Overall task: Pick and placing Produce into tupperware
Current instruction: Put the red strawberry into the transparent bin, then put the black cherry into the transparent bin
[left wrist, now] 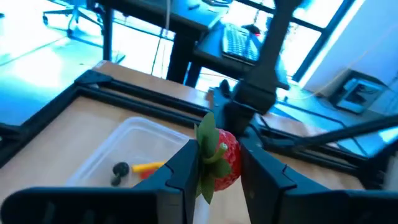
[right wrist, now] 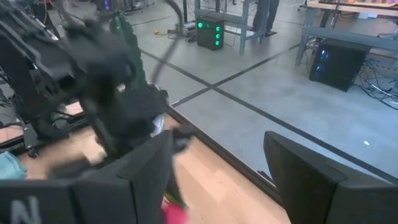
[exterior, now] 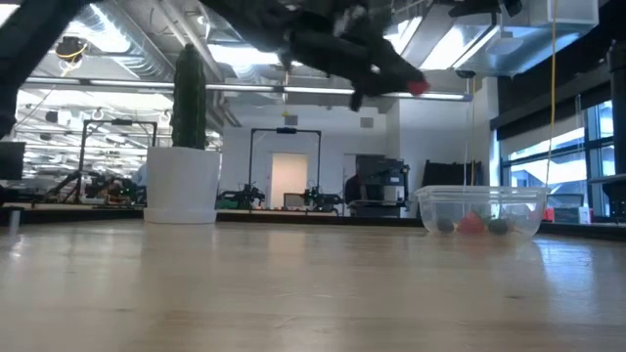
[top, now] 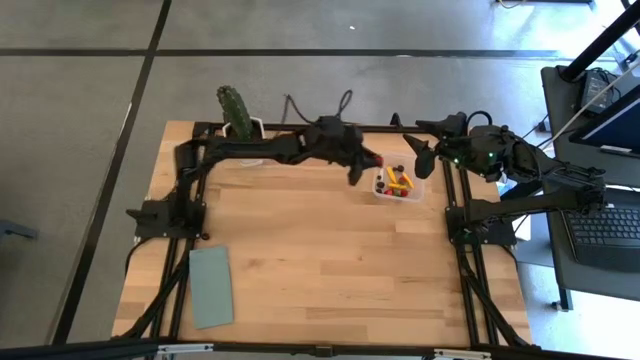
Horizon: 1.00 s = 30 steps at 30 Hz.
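The clear squarish tupperware [top: 398, 184] stands near the table's far right, with yellow-orange, red and dark pieces inside; it also shows in the low view [exterior: 481, 209] and below the fingers in the left wrist view [left wrist: 118, 155]. My left gripper [top: 368, 162] hangs in the air just left of it, shut on a red toy strawberry [left wrist: 225, 160] with a green leafy cap. My right gripper [top: 420, 155] waits open, raised by the container's far right side; its two fingers stand wide apart in the right wrist view [right wrist: 217, 180]. My left gripper pinches the strawberry's red body [left wrist: 233, 163] between its two fingers, one on each side. Its leafy cap [left wrist: 207, 149] sticks out past the fingers. The strawberry is lifted clear, high above the table [exterior: 419, 87].
A green cactus in a white pot [top: 240, 118] stands at the table's far edge, just beyond the left arm. A flat green pad [top: 211, 286] lies near the table's near left corner. The wooden table [top: 330, 260] is bare through its middle and near side.
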### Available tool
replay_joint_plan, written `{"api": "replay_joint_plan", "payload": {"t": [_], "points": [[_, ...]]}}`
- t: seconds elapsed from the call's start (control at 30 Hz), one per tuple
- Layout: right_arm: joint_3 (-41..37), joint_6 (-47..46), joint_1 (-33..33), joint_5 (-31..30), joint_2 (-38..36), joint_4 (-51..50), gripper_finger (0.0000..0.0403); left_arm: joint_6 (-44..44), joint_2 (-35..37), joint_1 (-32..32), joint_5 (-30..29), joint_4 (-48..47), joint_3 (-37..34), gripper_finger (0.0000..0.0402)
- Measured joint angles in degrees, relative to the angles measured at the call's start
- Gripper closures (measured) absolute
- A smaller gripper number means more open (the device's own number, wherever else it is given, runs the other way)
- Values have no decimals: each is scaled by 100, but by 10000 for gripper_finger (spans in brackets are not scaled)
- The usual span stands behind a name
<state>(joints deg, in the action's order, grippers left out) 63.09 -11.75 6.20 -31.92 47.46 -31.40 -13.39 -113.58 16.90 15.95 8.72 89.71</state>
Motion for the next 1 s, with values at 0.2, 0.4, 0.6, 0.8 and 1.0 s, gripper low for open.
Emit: {"api": "replay_joint_plan", "payload": {"t": [0.2,0.4,0.6,0.8,1.0], "points": [[0,0,-2,2,-11,-5,148,-183,-1406,-23,-302,13,1170,303],[0,-13,-1,2,-11,-11,148,-712,-2507,-29,-289,-50,2057,308],[0,-15,-2,2,-11,-28,148,-882,-2802,-55,-191,-140,2202,293],[0,-17,-2,2,-11,-98,148,-607,-2793,-45,-337,-198,2167,258],[0,-17,-2,2,-11,-129,148,-599,-2793,-47,-330,-141,2169,250]]}}
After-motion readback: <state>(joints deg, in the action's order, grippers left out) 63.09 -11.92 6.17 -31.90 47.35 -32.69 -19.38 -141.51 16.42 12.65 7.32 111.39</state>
